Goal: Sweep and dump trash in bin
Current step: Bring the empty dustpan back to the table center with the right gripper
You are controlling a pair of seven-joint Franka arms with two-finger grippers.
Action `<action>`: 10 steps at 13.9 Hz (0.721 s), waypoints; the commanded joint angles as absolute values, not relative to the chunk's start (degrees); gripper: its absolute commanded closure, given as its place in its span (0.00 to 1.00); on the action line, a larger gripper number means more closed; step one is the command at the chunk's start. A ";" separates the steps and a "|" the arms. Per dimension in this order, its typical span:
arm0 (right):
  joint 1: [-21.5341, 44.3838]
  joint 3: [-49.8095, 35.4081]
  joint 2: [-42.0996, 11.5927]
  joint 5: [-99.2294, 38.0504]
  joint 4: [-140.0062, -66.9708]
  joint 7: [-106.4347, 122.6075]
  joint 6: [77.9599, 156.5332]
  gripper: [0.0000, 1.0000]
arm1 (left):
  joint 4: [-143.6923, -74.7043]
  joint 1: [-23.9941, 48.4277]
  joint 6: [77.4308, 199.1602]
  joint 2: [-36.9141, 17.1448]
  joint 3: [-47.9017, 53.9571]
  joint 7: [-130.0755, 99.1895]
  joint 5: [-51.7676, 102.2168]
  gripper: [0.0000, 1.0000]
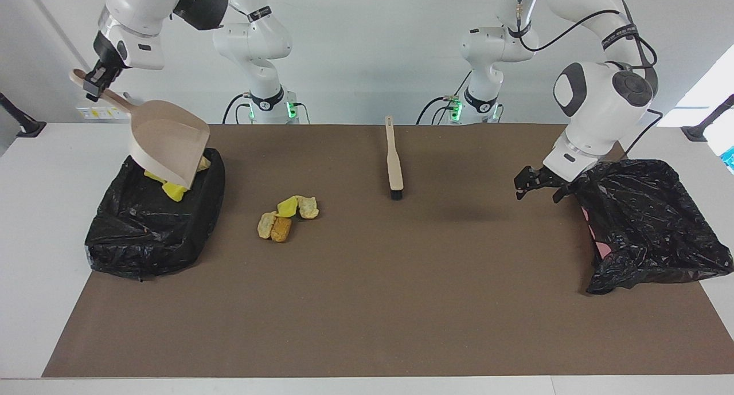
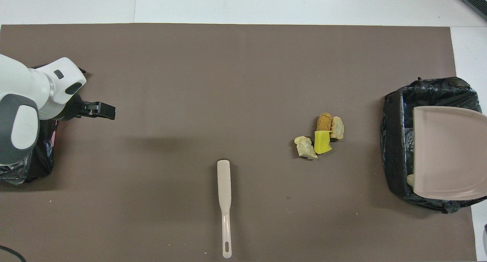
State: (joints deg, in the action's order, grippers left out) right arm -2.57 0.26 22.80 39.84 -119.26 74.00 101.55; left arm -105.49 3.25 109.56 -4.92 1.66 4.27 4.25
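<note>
- Both arms [image 1: 252,34]: glossy white shells, rounded segments, dark grey joint caps with round end discs.
- Black bands with white lettering around the links.
- Black cables looped outside along the left arm [image 1: 602,91], more trailing at the bases.
- Green LEDs lit on both bases [image 1: 289,107].
- Left gripper [image 1: 536,186] and right gripper [image 1: 94,82]: black, on white wrist housings.

place: robot lab | evidence: two bench-mounted arms [image 1: 252,28], bare white walls
</note>
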 commanded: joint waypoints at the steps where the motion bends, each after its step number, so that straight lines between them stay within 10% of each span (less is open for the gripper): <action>1: -2.72 -3.24 21.80 30.44 -117.78 58.86 98.45 1.00 | -98.72 2.20 100.58 -4.84 2.29 5.27 3.08 0.00; 10: -2.64 -19.84 5.92 11.08 -108.56 -0.46 98.78 1.00 | -93.26 2.99 89.57 1.14 2.90 5.27 0.35 0.00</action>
State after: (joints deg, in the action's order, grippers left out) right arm -2.31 -16.26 11.53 13.13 -113.22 10.15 98.92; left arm -96.10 3.06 93.17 1.34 2.63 4.61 1.55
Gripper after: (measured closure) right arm 0.678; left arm 0.000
